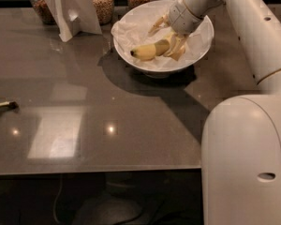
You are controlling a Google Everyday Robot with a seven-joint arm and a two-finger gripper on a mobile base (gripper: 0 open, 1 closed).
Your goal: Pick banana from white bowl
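Observation:
The white bowl [131,41] stands at the back of the dark table, lined with crumpled white paper. The yellow banana [149,50] lies inside it, its dark tip pointing left. My gripper [167,36] reaches down into the bowl from the upper right. Its pale fingers are spread, one above the banana and the other [177,48] at the banana's right end. The banana rests on the paper. The gripper's body hides the stem end.
A small dark-stemmed banana bit [2,106] lies at the table's left edge. Jars of nuts [102,3] and a white card stand [72,11] line the back. My white arm and base [246,158] fill the right side.

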